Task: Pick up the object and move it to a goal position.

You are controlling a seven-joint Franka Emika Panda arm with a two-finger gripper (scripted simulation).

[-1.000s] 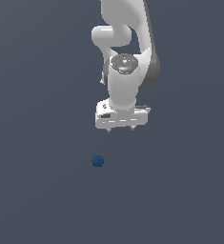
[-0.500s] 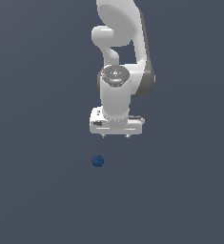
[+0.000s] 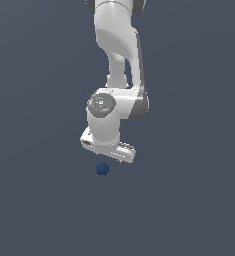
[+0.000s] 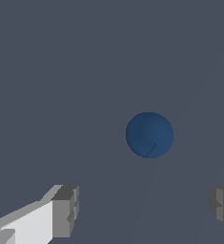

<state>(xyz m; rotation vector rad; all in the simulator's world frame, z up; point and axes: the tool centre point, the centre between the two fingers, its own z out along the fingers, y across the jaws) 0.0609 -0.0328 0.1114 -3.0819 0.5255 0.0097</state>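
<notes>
The object is a small dark blue ball (image 3: 102, 169) lying on the flat grey floor. It also shows in the wrist view (image 4: 149, 135), ahead of the fingers and between their lines. My white gripper (image 3: 111, 156) hangs from the arm just above and slightly to the exterior view's right of the ball, not touching it. In the wrist view the gripper (image 4: 144, 209) is open, its two grey fingertips (image 4: 66, 211) wide apart with nothing between them.
The grey floor (image 3: 34, 200) spreads evenly all around. The white arm (image 3: 116, 60) rises from the gripper toward the top of the exterior view.
The gripper has come down and moved toward the exterior view's left, ending just above the ball. The hand has turned. The ball has not moved.
</notes>
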